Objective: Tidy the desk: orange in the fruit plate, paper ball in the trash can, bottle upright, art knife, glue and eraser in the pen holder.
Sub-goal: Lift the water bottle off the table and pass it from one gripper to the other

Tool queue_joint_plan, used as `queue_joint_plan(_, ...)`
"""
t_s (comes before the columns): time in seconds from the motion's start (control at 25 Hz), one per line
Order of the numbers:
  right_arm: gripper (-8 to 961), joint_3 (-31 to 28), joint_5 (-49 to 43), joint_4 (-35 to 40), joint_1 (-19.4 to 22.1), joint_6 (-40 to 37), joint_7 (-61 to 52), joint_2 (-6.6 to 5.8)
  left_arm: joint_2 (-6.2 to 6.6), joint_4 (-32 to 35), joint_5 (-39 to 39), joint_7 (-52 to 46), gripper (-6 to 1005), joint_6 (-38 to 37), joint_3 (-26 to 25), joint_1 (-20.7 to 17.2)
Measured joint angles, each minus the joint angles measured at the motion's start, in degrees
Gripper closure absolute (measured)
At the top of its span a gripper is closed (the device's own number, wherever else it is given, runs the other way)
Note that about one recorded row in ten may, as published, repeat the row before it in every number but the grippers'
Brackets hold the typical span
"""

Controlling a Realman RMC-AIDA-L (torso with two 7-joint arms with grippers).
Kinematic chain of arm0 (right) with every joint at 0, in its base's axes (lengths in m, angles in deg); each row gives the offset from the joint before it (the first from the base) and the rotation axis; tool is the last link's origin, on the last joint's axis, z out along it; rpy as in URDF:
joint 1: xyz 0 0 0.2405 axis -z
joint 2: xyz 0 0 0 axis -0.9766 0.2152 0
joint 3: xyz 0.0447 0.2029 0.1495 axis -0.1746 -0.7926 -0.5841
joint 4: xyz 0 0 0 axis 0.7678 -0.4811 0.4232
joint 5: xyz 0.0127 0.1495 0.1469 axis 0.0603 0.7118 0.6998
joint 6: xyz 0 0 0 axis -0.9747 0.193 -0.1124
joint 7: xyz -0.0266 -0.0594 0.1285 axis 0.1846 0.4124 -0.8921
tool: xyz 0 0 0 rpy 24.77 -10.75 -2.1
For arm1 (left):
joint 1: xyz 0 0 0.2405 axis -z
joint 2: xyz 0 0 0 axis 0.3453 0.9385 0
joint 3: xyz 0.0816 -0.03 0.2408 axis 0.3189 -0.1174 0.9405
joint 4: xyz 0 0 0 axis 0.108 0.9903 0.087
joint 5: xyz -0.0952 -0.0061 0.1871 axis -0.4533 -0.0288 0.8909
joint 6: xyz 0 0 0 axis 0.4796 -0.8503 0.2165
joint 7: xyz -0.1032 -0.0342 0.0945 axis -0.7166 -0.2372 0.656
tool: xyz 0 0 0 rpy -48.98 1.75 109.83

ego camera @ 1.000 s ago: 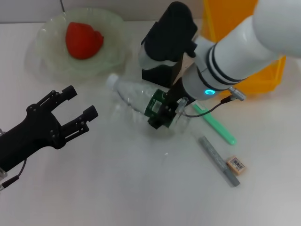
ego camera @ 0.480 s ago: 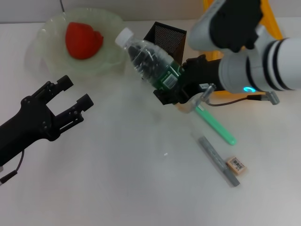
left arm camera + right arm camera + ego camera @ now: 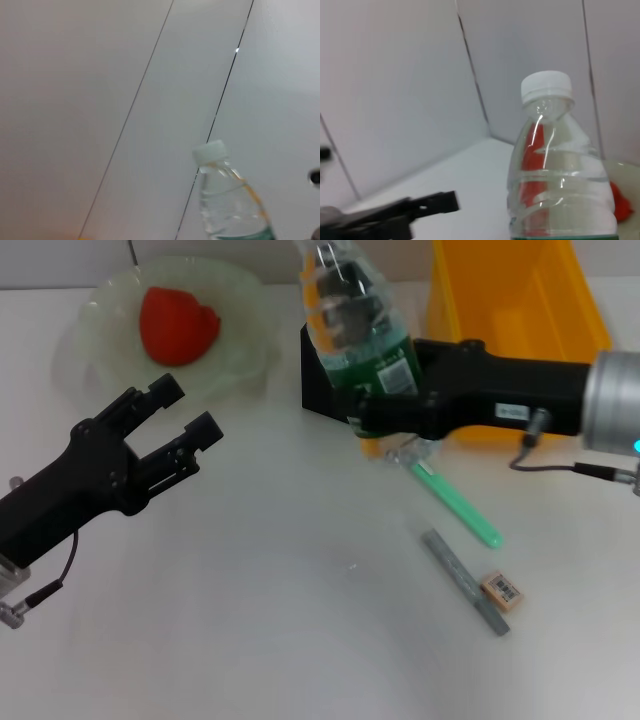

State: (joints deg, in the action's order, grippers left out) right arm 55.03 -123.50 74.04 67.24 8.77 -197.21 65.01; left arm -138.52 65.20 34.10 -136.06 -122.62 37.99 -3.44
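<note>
Since a second ago we are swinging the bottle (image 3: 358,335) from lying at centre frame to nearly upright at upper centre, our right gripper (image 3: 385,415) clamped on its labelled lower half; it is not yet set down. Nearest, at lower right, the eraser (image 3: 502,590) and a grey stick (image 3: 464,581) are lying loose, a green tool (image 3: 457,503) beyond them. Our left gripper (image 3: 172,432) is hovering mid-left, fingers apart. Farther, the pen holder (image 3: 322,390) looks unfilled. At the top, the orange (image 3: 177,324) is already sitting in the plate (image 3: 243,352); we cannot see inside the bin (image 3: 520,300).
</note>
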Motion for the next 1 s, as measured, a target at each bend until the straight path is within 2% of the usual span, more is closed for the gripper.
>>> queue_joint_plan(0.04,190,-4.2,5.4,-5.2,-0.4,-5.8,5.0,0.0,-0.01,-0.1,0.0,-0.5,164,0.0,0.0,0.4)
queue_joint_plan(0.08,190,-4.2,5.4,-5.2,-0.4,-5.8,5.0,0.0,-0.01,-0.1,0.0,-0.5,165,0.0,0.0,0.4)
queue_joint_plan(0.2,190,-10.8,8.4,-13.5,-1.8,-14.4,10.6,0.0,0.12,0.2,-0.1,-3.7,167,-0.1,0.2,2.0)
queue_joint_plan(0.24,189,-14.7,8.5,-18.2,-2.6,-19.3,14.1,-0.02,0.14,0.3,-0.1,-4.2,168,-0.2,0.3,2.4)
queue_joint_plan(0.32,189,-16.0,8.3,-19.9,-2.9,-21.2,15.6,-0.05,0.14,0.3,-0.1,-4.2,170,-0.2,0.3,2.4)
queue_joint_plan(0.36,189,-17.2,7.6,-21.3,-3.1,-23.1,17.1,-0.09,0.26,0.5,0.2,-5.7,170,-0.4,0.7,3.7)
queue_joint_plan(0.44,189,-19.7,3.3,-23.0,-3.4,-26.7,19.8,-0.16,0.33,0.6,0.4,-6.9,172,-0.5,1.0,4.4)
queue_joint_plan(0.68,189,-19.8,0.4,-24.1,-3.5,-27.9,22.4,-0.06,0.44,0.6,0.6,-9.5,177,-0.9,1.7,5.9)
queue_joint_plan(0.76,189,-19.5,0.4,-25.8,-4.1,-28.0,23.7,-0.01,0.36,1.0,2.1,-13.3,178,-1.0,3.1,8.5)
queue_joint_plan(1.0,188,-19.4,0.7,-28.7,-5.8,-29.3,26.3,0.15,0.11,1.4,3.5,-15.1,183,0.2,4.9,9.5)
